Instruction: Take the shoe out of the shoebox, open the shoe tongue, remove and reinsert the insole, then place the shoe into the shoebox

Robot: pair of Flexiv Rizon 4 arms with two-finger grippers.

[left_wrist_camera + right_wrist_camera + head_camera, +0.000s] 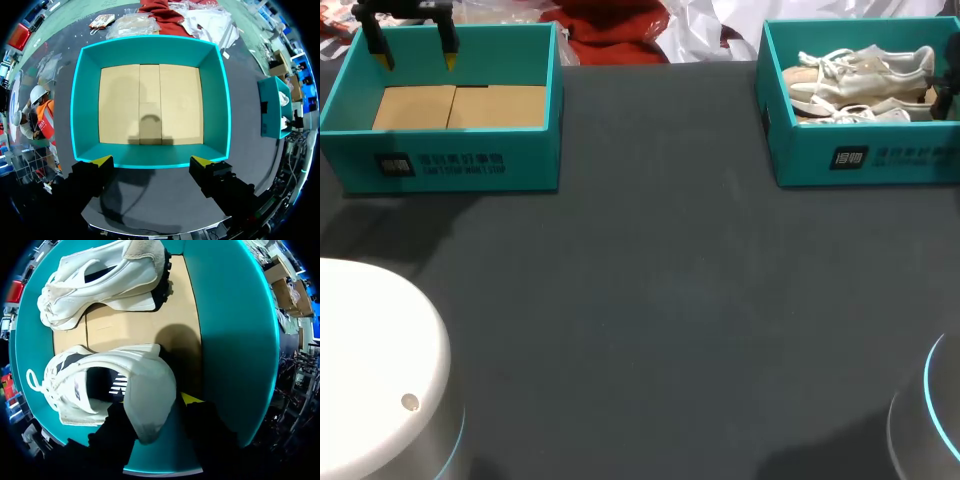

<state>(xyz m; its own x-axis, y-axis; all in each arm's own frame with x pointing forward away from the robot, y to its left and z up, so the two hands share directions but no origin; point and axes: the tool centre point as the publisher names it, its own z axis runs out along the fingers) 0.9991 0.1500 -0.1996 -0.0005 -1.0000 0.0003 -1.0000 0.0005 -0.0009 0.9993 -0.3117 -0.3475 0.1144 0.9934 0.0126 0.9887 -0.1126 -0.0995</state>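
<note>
Shoe (100,390), white and laced, lies in your right shoebox (230,340) beside a second shoe (100,280). Your right gripper (154,398) sits at its heel, low in the box; you cannot tell whether it grips. Your left gripper (151,161) hangs spread wide over the near wall of the left shoebox (215,100), above its cardboard floor (175,100).
</note>
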